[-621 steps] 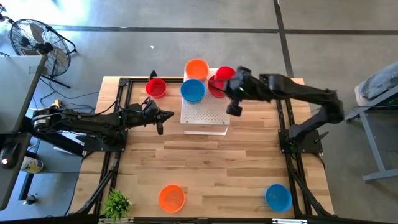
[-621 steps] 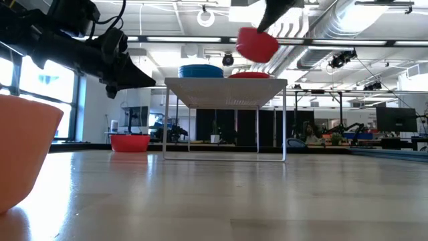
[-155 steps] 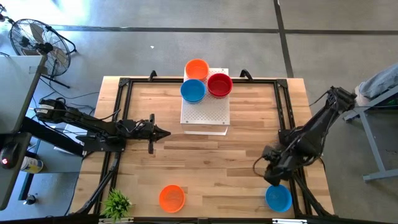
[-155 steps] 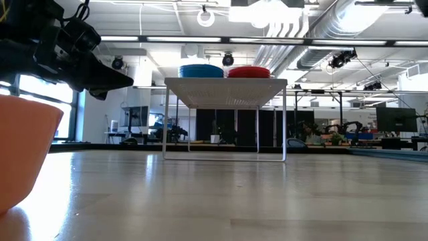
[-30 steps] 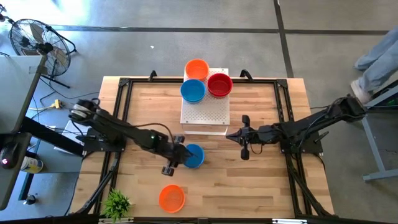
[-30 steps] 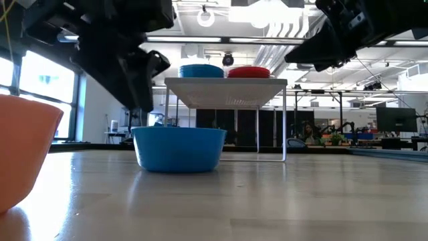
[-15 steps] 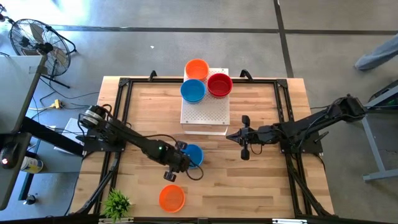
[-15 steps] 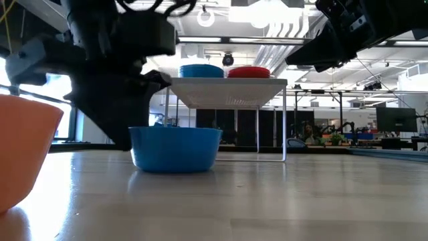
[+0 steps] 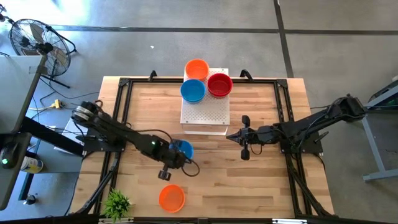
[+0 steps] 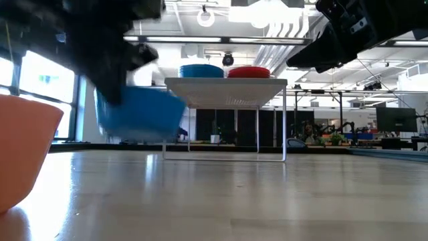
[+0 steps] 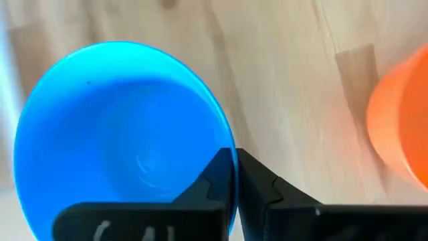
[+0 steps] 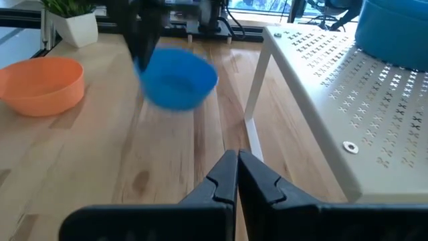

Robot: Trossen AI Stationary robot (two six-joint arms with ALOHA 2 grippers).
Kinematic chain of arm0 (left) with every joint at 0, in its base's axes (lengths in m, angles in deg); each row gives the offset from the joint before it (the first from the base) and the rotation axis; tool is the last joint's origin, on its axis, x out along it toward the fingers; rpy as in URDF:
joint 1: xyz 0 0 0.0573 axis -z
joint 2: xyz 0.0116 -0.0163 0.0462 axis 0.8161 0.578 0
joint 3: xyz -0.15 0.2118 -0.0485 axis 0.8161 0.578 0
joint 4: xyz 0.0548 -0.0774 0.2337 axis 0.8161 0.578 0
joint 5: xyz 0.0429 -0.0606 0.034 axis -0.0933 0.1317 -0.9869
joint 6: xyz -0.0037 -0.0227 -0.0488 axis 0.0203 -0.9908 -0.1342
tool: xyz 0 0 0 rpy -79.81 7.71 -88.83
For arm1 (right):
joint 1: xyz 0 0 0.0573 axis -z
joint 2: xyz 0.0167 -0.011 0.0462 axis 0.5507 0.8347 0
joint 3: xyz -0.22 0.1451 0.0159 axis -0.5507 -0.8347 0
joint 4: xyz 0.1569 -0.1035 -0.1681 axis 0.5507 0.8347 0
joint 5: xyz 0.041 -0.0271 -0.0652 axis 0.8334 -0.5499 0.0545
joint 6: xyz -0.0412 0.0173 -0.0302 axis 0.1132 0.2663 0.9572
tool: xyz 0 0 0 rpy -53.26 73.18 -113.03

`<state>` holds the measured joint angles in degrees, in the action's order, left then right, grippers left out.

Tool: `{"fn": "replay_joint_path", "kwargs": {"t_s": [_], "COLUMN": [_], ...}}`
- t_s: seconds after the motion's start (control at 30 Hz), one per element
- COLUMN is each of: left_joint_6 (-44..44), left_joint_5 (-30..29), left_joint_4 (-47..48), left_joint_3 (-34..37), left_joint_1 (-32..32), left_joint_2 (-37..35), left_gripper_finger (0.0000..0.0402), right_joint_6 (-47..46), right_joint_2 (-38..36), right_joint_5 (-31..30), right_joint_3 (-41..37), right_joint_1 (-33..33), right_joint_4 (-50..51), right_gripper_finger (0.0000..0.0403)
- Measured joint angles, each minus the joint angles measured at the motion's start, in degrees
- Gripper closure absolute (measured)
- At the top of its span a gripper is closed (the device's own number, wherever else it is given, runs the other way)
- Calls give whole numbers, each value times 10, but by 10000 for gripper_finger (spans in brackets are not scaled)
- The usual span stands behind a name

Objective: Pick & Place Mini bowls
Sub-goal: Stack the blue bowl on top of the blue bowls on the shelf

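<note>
A blue mini bowl [image 9: 184,149] hangs above the table's middle in my left gripper [image 9: 175,158], which is shut on it; it also shows in the low view [image 10: 137,112] and the left wrist view [image 11: 120,134]. An orange mini bowl [image 9: 172,197] stands on its base near the table's near edge. An orange bowl [image 9: 197,68], a blue one [image 9: 193,91] and a red one [image 9: 219,84] stand on the white perforated board [image 9: 205,115]. My right gripper [image 9: 244,144] is shut and empty, to the right of the board. My left gripper pinches the blue bowl's rim [image 11: 226,137] on its near-left side, one finger inside the bowl and one outside. The fingers [image 11: 257,177] slant down from the table's near left. The bowl is lifted clear of the table, its mouth up.
The board stands on thin legs [image 10: 285,120] at the table's far middle. A small potted plant [image 9: 116,203] is at the near left corner. A black frame [image 9: 118,124] runs along the table's sides. Bare wood lies between the board and the near orange bowl.
My left gripper has taken the blue bowl by its rim and lifted it off the table, carrying it a little toward the table's left edge. The bowl stood on the wood before and now hangs clear.
</note>
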<state>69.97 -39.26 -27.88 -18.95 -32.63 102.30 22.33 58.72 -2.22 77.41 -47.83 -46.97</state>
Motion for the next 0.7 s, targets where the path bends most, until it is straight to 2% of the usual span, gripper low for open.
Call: {"fn": "replay_joint_path", "kwargs": {"t_s": [0.23, 0.37, 0.43, 0.53, 0.7], "left_joint_6": [-2, -50, -62, -29, 48], "left_joint_5": [-33, -156, -193, -181, -63], "left_joint_4": [72, 132, 171, 174, 158], "left_joint_3": [-64, -118, -156, -215, -306], "left_joint_1": [-35, -103, -148, -223, -333], "left_joint_2": [-122, -172, -178, -176, -134], "left_gripper_finger": [398, 397, 398, 399, 400], "right_joint_6": [-2, -3, -4, -4, -4], "right_joint_2": [0, 0, 0, 0, 0], "right_joint_5": [-3, -3, -3, -3, -3], "right_joint_3": [0, 0, 0, 0, 0], "right_joint_1": [0, 0, 0, 0, 0], "right_joint_4": [8, 8, 8, 7, 6], "right_gripper_finger": [402, 401, 402, 402, 402]}}
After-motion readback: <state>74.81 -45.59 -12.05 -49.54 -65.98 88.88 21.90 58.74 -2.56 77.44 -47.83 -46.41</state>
